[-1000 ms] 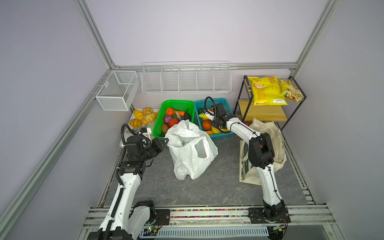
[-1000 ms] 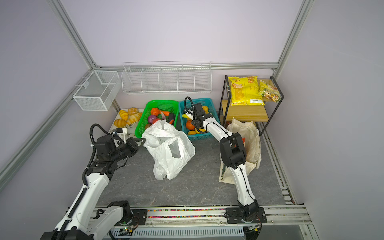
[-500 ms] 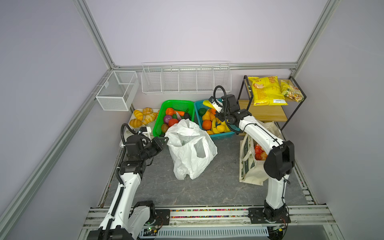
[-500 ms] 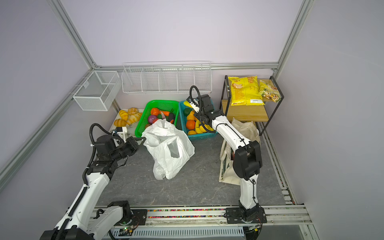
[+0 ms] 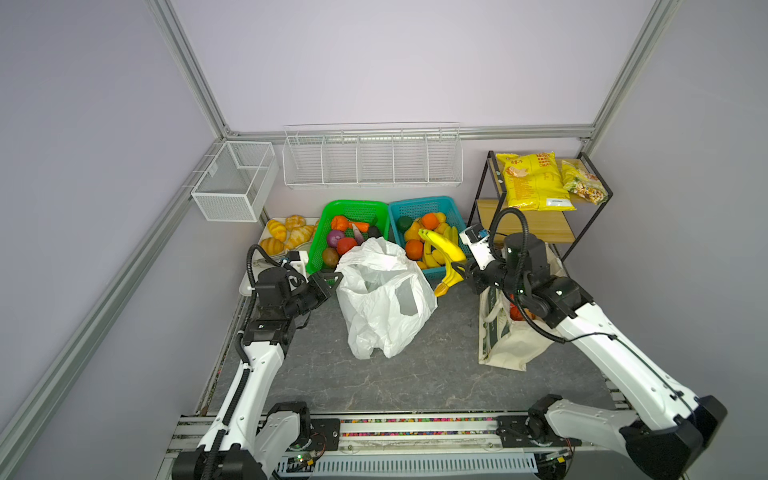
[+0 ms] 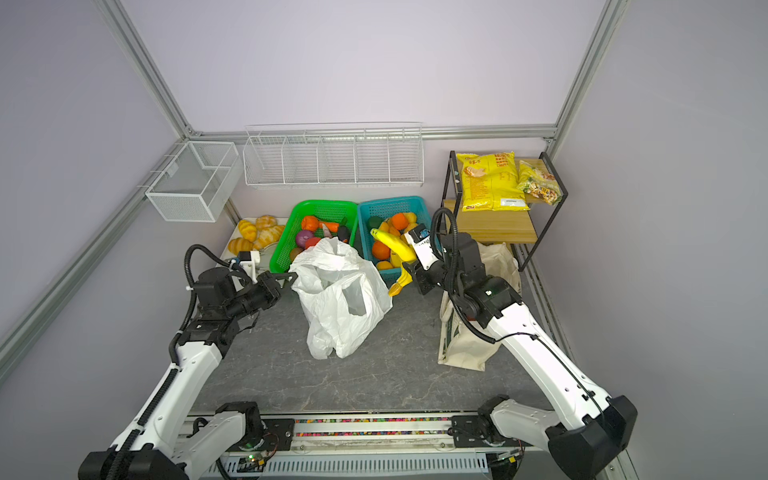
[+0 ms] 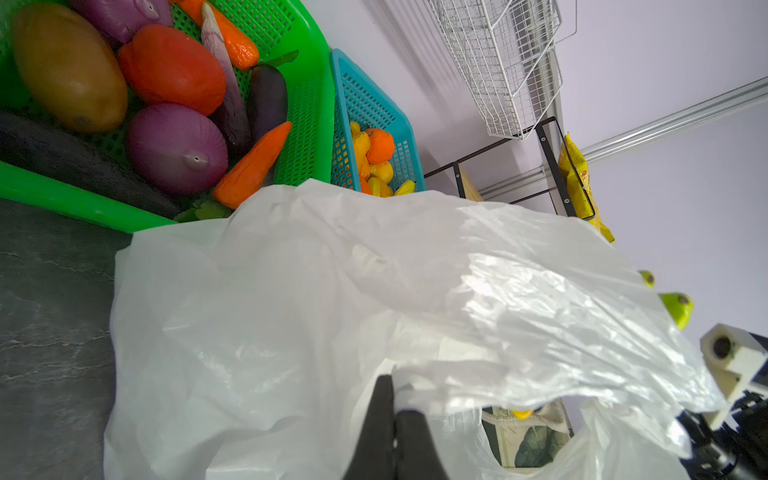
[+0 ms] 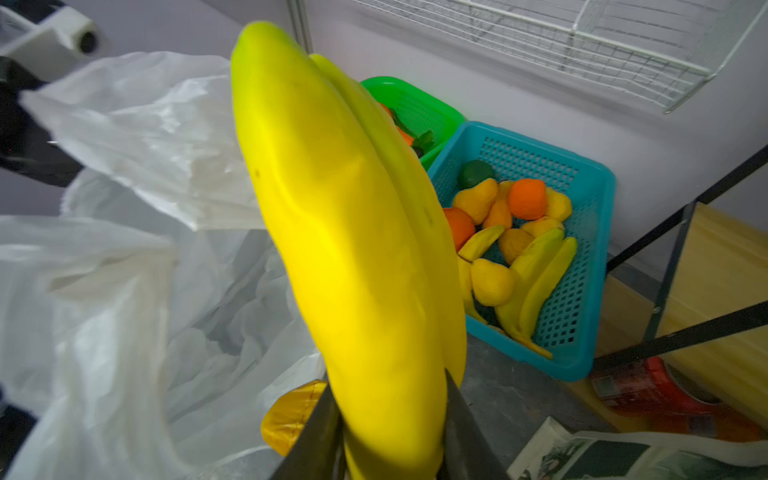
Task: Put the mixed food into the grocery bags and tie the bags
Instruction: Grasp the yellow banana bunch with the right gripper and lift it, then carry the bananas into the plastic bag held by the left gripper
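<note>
The thin white plastic bag (image 5: 384,299) (image 6: 338,299) stands at mid-table. My left gripper (image 5: 332,280) (image 7: 395,401) is shut on its near-left edge, holding the mouth up. A large yellow toy banana (image 5: 444,253) (image 8: 349,232) hangs in the air between the white bag and the cream canvas tote (image 5: 511,340) (image 6: 465,340), with my right gripper (image 5: 463,272) (image 8: 390,415) shut around its middle. Something red (image 5: 517,312) shows inside the tote. Round orange fruits (image 5: 413,248) lie in the teal basket (image 5: 419,202).
A green basket (image 5: 353,204) of vegetables sits behind the white bag, next to a tray of croissants (image 5: 286,232). A black rack (image 5: 482,195) at the back right carries a big yellow chip bag (image 5: 534,183). Wire baskets (image 5: 372,156) hang on the back wall.
My right arm has drawn back out of the teal basket with the banana, toward the front and right. The left gripper and the white bag have stayed put.
</note>
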`<state>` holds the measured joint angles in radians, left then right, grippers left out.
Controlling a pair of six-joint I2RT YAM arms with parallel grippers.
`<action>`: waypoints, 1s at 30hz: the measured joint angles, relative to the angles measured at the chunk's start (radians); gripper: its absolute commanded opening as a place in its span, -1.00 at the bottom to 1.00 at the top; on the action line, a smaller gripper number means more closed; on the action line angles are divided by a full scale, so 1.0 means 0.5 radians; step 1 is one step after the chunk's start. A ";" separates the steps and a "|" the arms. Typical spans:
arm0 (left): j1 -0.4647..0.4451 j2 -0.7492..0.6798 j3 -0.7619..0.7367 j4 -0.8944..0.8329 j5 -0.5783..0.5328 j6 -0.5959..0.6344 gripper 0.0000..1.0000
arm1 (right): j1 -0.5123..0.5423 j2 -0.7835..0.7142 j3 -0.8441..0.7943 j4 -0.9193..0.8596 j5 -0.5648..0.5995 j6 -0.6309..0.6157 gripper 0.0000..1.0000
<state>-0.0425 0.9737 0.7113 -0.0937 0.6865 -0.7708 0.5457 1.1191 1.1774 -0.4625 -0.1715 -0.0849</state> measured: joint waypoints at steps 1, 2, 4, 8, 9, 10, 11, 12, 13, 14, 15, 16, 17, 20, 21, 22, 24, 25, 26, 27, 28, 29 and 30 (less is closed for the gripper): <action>-0.005 0.000 0.000 0.000 0.002 0.002 -1.00 | 0.005 -0.044 -0.038 -0.008 -0.063 0.007 -0.64; -0.012 0.000 0.000 0.005 0.008 0.003 -1.00 | 0.012 -0.082 -0.072 -0.024 -0.137 0.014 -0.64; -0.031 0.006 0.003 0.016 0.024 0.002 -1.00 | 0.024 -0.093 -0.100 -0.068 -0.295 0.013 -0.67; -0.067 0.013 0.010 0.029 0.038 0.003 -1.00 | 0.052 -0.019 -0.117 -0.124 -0.481 -0.002 -0.67; -0.076 0.013 0.010 0.030 0.038 0.003 -1.00 | 0.053 -0.008 -0.137 -0.137 -0.517 -0.003 -0.67; -0.088 0.014 0.010 0.029 0.037 0.002 -1.00 | 0.055 -0.008 -0.169 -0.142 -0.553 -0.004 -0.68; -0.096 0.014 0.011 0.029 0.037 0.003 -1.00 | 0.055 -0.013 -0.198 -0.146 -0.584 -0.005 -0.67; -0.106 0.017 0.014 0.027 0.038 0.003 -1.00 | 0.055 -0.018 -0.232 -0.152 -0.613 -0.005 -0.67; -0.117 0.023 0.022 0.028 0.040 0.003 -1.00 | 0.055 -0.022 -0.262 -0.164 -0.642 -0.007 -0.67; -0.124 0.029 0.031 0.029 0.042 0.003 -1.00 | 0.056 -0.025 -0.282 -0.175 -0.659 -0.010 -0.67; -0.130 0.035 0.039 0.031 0.044 0.002 -1.00 | 0.057 -0.029 -0.301 -0.190 -0.674 -0.011 -0.67; -0.134 0.041 0.047 0.031 0.046 0.003 -1.00 | 0.057 -0.037 -0.320 -0.200 -0.689 -0.014 -0.67; -0.135 0.045 0.053 0.031 0.046 0.002 -1.00 | 0.057 -0.047 -0.333 -0.208 -0.694 -0.018 -0.67; -0.138 0.055 0.063 0.036 0.044 0.002 -1.00 | 0.062 -0.102 -0.375 -0.222 -0.700 -0.024 -0.67; -0.138 0.056 0.063 0.037 0.043 0.000 -1.00 | 0.064 -0.126 -0.386 -0.230 -0.700 -0.025 -0.67; -0.138 0.056 0.063 0.037 0.043 -0.005 -1.00 | 0.066 -0.153 -0.401 -0.236 -0.699 -0.025 -0.67; -0.138 0.059 0.063 0.040 0.043 -0.008 -1.00 | 0.066 -0.208 -0.433 -0.248 -0.697 -0.024 -0.67; -0.138 0.061 0.063 0.043 0.043 -0.012 -1.00 | 0.066 -0.235 -0.452 -0.255 -0.696 -0.024 -0.67; -0.138 0.062 0.063 0.043 0.043 -0.013 -1.00 | 0.066 -0.256 -0.468 -0.263 -0.695 -0.023 -0.67; -0.138 0.063 0.063 0.043 0.043 -0.013 -1.00 | 0.069 -0.277 -0.485 -0.274 -0.691 -0.019 -0.67; -0.138 0.063 0.063 0.043 0.043 -0.013 -1.00 | 0.070 -0.290 -0.500 -0.285 -0.690 -0.014 -0.67; -0.139 0.063 0.063 0.043 0.044 -0.012 -1.00 | 0.075 -0.295 -0.510 -0.291 -0.690 -0.009 -0.67; -0.140 0.063 0.063 0.043 0.048 -0.012 -1.00 | 0.079 -0.291 -0.515 -0.297 -0.692 -0.002 -0.68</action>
<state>-0.1123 1.0054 0.7425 -0.0719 0.7105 -0.7769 0.5854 0.9733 0.9199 -0.6109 -0.5175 -0.0860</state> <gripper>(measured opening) 0.047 0.311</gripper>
